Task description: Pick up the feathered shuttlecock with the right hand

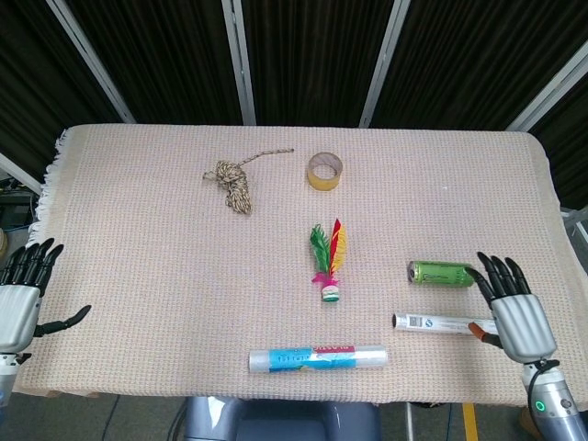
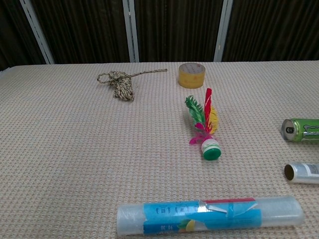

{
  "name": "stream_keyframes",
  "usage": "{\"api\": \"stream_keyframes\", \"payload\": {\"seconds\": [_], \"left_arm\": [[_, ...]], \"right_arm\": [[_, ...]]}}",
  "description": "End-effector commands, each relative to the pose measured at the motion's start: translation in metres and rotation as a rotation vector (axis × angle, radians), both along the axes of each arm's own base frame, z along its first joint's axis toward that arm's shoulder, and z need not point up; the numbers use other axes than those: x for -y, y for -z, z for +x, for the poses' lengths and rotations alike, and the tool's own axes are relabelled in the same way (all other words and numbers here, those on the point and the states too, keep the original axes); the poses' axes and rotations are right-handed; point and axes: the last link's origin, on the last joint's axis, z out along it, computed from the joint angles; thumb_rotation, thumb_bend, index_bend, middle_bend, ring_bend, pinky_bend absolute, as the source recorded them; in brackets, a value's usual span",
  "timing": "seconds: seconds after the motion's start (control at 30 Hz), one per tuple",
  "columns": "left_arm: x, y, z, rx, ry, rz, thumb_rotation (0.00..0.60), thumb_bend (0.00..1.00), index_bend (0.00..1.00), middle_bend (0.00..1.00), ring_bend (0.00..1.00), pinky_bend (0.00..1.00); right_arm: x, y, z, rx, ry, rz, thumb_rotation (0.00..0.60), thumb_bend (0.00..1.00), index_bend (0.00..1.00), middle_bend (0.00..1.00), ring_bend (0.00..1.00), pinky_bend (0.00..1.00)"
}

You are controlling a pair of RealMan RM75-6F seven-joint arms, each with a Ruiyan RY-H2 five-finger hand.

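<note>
The feathered shuttlecock (image 1: pixel 328 262) lies flat near the table's middle, green base toward me, with green, red and yellow feathers pointing away; the chest view shows the shuttlecock (image 2: pixel 204 124) too. My right hand (image 1: pixel 511 307) hovers over the table's front right, fingers spread and empty, well to the right of the shuttlecock. It overlaps the end of the silver tube. My left hand (image 1: pixel 20 296) is at the front left edge, fingers apart, holding nothing. Neither hand shows in the chest view.
A green can (image 1: pixel 441 273) and a silver tube (image 1: pixel 439 322) lie between my right hand and the shuttlecock. A plastic-wrapped roll (image 1: pixel 317 358) lies at the front. A rope bundle (image 1: pixel 233 182) and a tape roll (image 1: pixel 325 171) sit at the back.
</note>
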Motion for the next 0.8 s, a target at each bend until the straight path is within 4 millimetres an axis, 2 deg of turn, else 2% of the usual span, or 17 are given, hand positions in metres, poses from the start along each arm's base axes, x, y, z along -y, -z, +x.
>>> {"api": "stream_keyframes", "payload": {"seconds": [0.03,0.2,0.43,0.67,0.8], "left_arm": [[-0.002,0.001,-0.002,-0.006,-0.008,0.001,0.358,0.15,0.0,0.0,0.0,0.0],[-0.004,0.002,-0.002,-0.013,-0.011,0.011,0.361,0.16,0.0,0.0,0.0,0.0],[-0.01,0.006,-0.01,-0.03,-0.053,0.006,0.357,0.16,0.0,0.0,0.0,0.0],[-0.018,0.012,-0.017,-0.048,-0.097,-0.005,0.357,0.16,0.0,0.0,0.0,0.0],[-0.021,0.009,-0.019,-0.054,-0.104,0.013,0.362,0.16,0.0,0.0,0.0,0.0]], "right_arm": [[0.03,0.012,0.032,-0.014,-0.22,0.036,0.6,0.11,0.31,0.04,0.0,0.03],[0.06,0.029,0.057,-0.076,-0.324,0.114,0.6,0.12,0.34,0.04,0.0,0.03],[0.088,0.05,0.083,-0.159,-0.367,0.212,0.6,0.12,0.34,0.04,0.0,0.03],[0.12,0.087,0.114,-0.245,-0.412,0.299,0.6,0.12,0.37,0.06,0.0,0.03],[0.135,0.1,0.132,-0.291,-0.442,0.323,0.6,0.12,0.37,0.07,0.0,0.03]]}}
